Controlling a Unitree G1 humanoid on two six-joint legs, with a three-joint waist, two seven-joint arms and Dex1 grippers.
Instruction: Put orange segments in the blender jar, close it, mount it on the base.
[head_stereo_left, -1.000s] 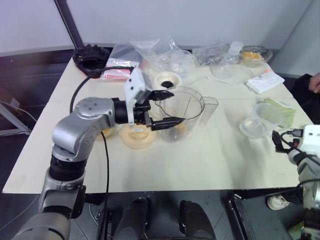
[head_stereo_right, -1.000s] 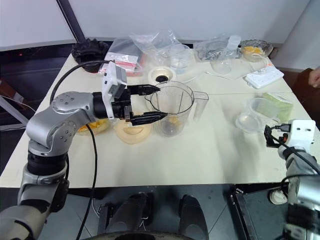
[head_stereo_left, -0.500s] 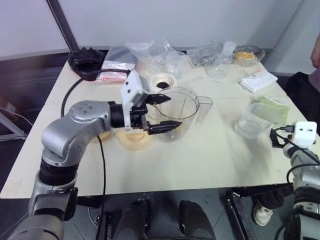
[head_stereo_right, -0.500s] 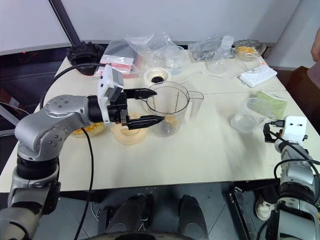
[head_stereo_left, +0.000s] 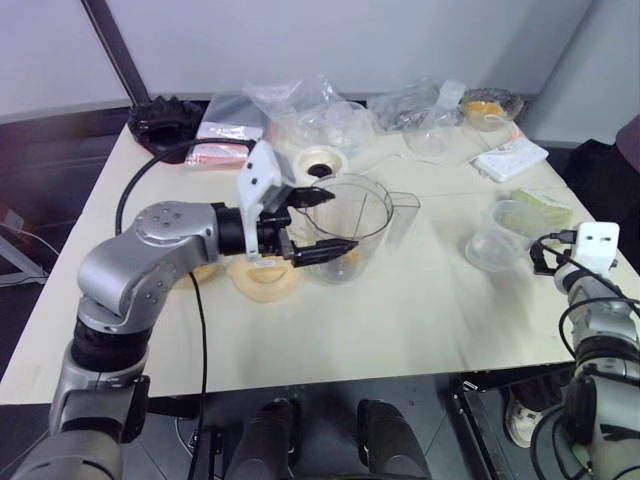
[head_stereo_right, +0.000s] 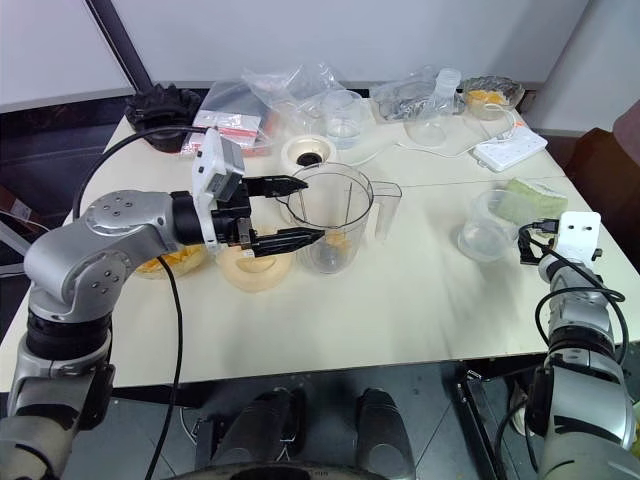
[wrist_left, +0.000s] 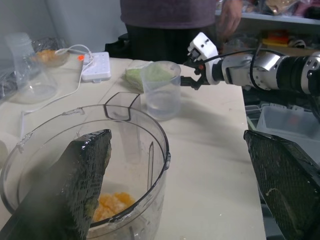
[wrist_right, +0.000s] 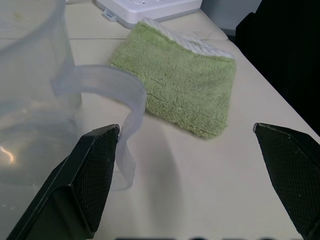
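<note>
Clear plastic jar (head_stereo_right: 335, 215) stands mid-table, orange segments (wrist_left: 112, 206) at its bottom, no writing legible. Left gripper (head_stereo_right: 290, 212) gapes empty over its rim. Right gripper (wrist_right: 192, 185), wide open and empty, faces a green cloth (wrist_right: 180, 95) at twelve o'clock, cup handle (wrist_right: 112, 107) by one finger.
</note>
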